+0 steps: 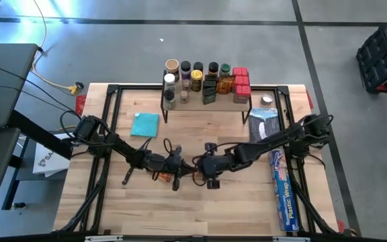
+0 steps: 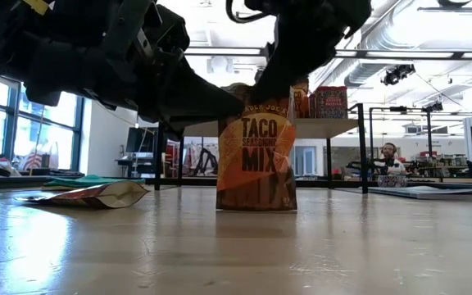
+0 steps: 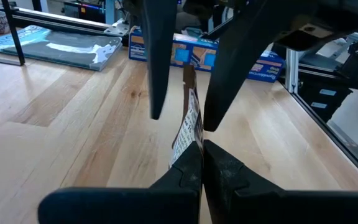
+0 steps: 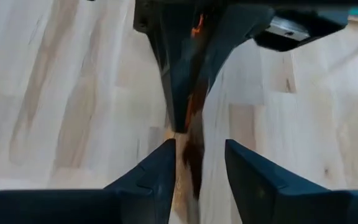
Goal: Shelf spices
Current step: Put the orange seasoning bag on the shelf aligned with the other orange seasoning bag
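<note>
**Spotter:** Where's the packet relative to your jaws?

**Me:** I've got the taco seasoning packet (image 2: 256, 156) standing upright on the table (image 1: 200, 208), near the front middle; its long axis runs vertical, its flat face turned toward the low camera; both arms meet over it. My left gripper (image 3: 199, 155) is clenched on the packet's thin edge, jaws pressed together with the packet between them; my right gripper (image 4: 197, 163) straddles the same packet from the opposite side, jaws released, a gap on each side of the packet.

**Spotter:** So which arm carries it?

**Me:** I judge this a handover; the shelf (image 1: 207, 104) sits at the far edge of the table, well apart from here, its top already crowded with jars and red boxes (image 1: 240, 82); neither arm looks clearly nearer to it. The packet lies edge-on between my right jaws, so closing them should catch its flat faces.

**Spotter:** Anything else down there?

**Me:** A second packet (image 2: 97, 195) lies flat on the table just beside my left arm; the teal cloth (image 1: 145, 124) and the plastic-wrap box (image 1: 282, 188) stay out of it.
</note>
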`<action>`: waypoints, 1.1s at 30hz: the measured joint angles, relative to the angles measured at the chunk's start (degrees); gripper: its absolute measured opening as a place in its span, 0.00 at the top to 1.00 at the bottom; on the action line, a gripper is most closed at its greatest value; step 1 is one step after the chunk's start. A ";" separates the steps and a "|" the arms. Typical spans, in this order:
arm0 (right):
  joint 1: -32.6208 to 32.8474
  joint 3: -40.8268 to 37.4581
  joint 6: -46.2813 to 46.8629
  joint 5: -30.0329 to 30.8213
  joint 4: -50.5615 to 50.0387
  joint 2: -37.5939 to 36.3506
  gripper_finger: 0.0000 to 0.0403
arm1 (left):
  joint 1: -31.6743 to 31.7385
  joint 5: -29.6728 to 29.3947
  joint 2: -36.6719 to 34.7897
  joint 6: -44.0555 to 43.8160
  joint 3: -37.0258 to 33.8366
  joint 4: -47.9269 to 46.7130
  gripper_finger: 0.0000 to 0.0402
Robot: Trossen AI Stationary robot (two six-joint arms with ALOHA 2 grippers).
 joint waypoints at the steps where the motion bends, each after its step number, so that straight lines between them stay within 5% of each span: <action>1: 0.00 0.00 0.43 -0.26 -0.27 0.01 0.68 | 0.00 0.00 0.00 0.00 0.00 0.00 0.99; 9: 0.26 0.00 0.04 -1.08 -1.86 0.08 0.98 | 0.00 0.03 0.02 -0.05 0.00 0.08 0.85; 19: 1.18 3.63 1.00 4.19 -12.06 -5.09 1.00 | 0.01 0.60 -7.27 -0.60 -3.45 -8.32 0.52; 26: -2.54 12.16 -4.67 8.80 -25.07 -13.39 1.00 | -0.58 -2.52 -9.57 -4.53 -4.57 -14.66 0.49; 33: -14.38 23.77 -14.76 6.60 -36.06 -15.57 1.00 | -0.98 -4.16 -9.57 -4.50 -4.57 -14.58 0.49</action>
